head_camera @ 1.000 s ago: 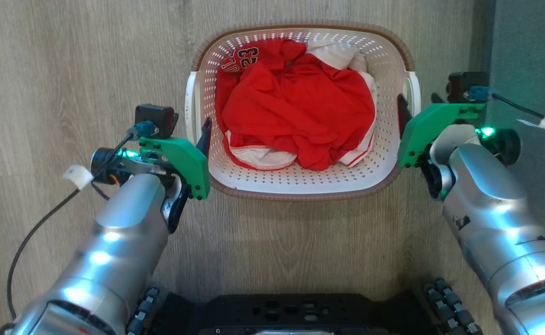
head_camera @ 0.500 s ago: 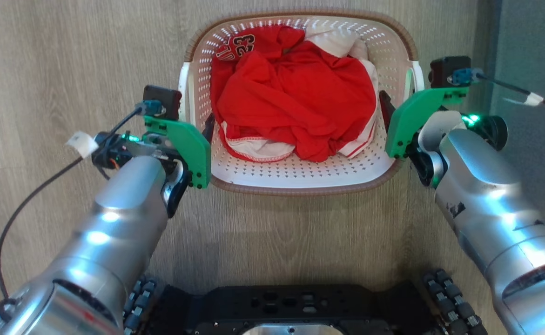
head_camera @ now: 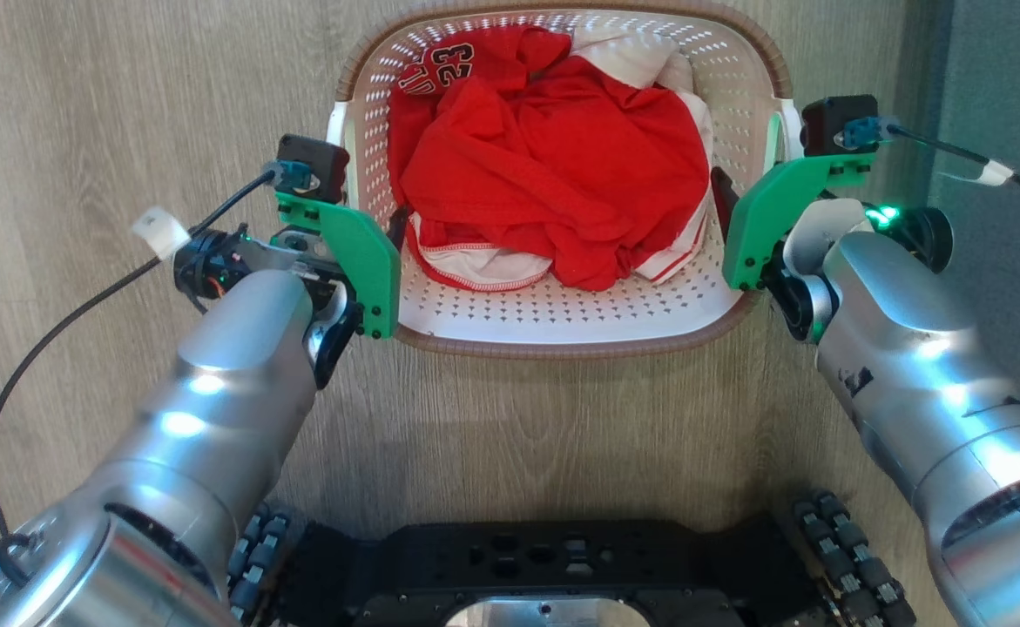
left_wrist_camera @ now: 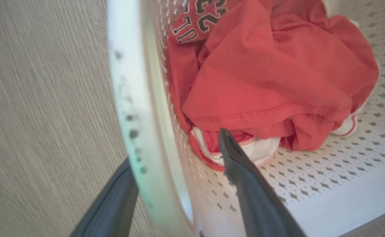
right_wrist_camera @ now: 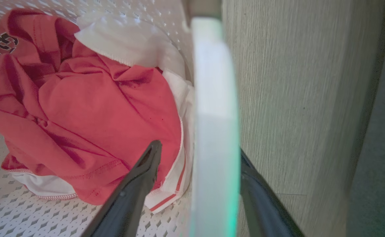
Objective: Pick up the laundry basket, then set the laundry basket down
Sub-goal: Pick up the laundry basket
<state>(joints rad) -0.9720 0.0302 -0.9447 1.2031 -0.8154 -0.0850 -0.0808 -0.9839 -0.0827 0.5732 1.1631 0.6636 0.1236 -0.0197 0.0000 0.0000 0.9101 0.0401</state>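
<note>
Jaws of left gripper (left_wrist_camera: 176, 146) and right gripper (right_wrist_camera: 199, 148) stand spread, clasping nothing, each astride one end of the laundry basket (head_camera: 562, 335), which rests on the floor (head_camera: 83, 131) squarely between them.

Number 23 and partly hidden dark letters on the red jersey (head_camera: 553, 165)

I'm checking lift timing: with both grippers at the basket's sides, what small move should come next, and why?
Probably close both grippers. The left gripper, open, straddles the white left handle of the laundry basket, one finger inside, one outside; the right gripper straddles the right handle likewise. Nothing is gripped yet, so lifting would fail.
</note>
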